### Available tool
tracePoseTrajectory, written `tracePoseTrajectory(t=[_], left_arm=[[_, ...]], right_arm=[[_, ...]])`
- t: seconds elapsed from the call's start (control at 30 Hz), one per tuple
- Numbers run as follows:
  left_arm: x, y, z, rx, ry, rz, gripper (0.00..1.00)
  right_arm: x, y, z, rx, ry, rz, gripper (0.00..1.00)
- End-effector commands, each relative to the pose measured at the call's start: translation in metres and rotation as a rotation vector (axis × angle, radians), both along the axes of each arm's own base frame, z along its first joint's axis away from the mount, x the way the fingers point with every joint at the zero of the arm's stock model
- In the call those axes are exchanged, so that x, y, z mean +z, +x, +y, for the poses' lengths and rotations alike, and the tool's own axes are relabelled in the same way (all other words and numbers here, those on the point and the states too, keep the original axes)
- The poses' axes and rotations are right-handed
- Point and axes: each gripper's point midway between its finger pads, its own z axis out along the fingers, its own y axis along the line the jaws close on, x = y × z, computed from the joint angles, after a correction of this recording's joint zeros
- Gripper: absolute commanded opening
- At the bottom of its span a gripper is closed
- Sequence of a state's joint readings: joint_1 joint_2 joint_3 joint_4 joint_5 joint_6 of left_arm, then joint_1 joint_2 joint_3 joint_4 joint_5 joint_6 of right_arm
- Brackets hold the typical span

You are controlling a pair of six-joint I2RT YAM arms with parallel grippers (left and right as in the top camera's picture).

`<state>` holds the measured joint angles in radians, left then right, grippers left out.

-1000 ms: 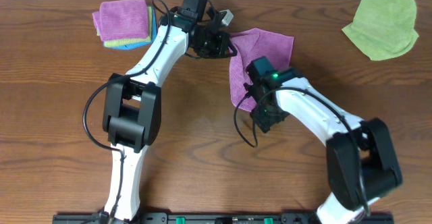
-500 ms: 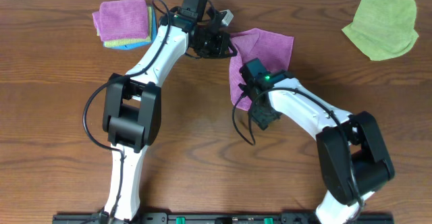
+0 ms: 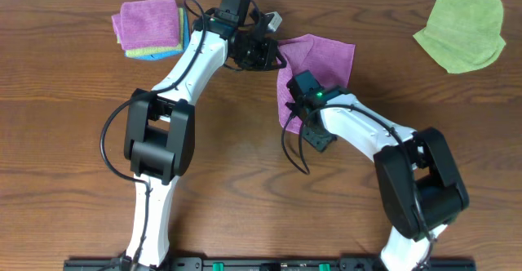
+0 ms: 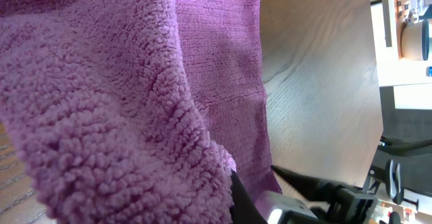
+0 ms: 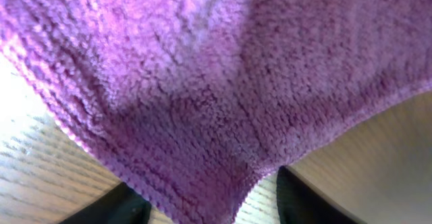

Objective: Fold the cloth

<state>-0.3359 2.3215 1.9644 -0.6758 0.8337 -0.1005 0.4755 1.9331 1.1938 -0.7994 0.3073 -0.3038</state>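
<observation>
Cloth (image 3: 320, 57) lies at the table's (image 3: 73, 157) back centre, between a folded stack (image 3: 148, 28) and a green cloth (image 3: 461, 30). Left gripper (image 3: 274, 55) pinches its left edge; right gripper (image 5: 216, 205) straddles its near corner, fingers (image 5: 307, 200) spread.

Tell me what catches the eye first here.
The purple cloth lies rumpled at top centre with both arms on it: the left pincer at its upper-left corner, the right pincer at its lower-left corner. A lime-green cloth sits far top right, a folded stack top left.
</observation>
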Motion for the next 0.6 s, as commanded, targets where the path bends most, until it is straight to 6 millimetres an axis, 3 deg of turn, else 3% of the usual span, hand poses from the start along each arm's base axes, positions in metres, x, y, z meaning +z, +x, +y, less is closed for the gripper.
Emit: tracePoseTrajectory(t=[0.0, 0.07, 0.33, 0.57], left_arm=[[0.014, 0.004, 0.001, -0.006, -0.004, -0.048, 0.06], [0.013, 0.005, 0.001, -0.013, -0.001, -0.057, 0.06], [-0.011, 0.014, 0.029, 0.072, 0.189, -0.066, 0.06], [-0.019, 0.024, 0.068, 0.151, 0.256, -0.030, 0.06]], right_arm=[[-0.012, -0.005, -0.001, 0.011, -0.017, 0.034, 0.14], [-0.011, -0.003, 0.000, 0.011, -0.015, 0.028, 0.01], [0.011, 0.012, -0.009, -0.023, -0.089, -0.031, 0.01], [0.050, 0.039, -0.011, -0.091, -0.132, -0.138, 0.01]])
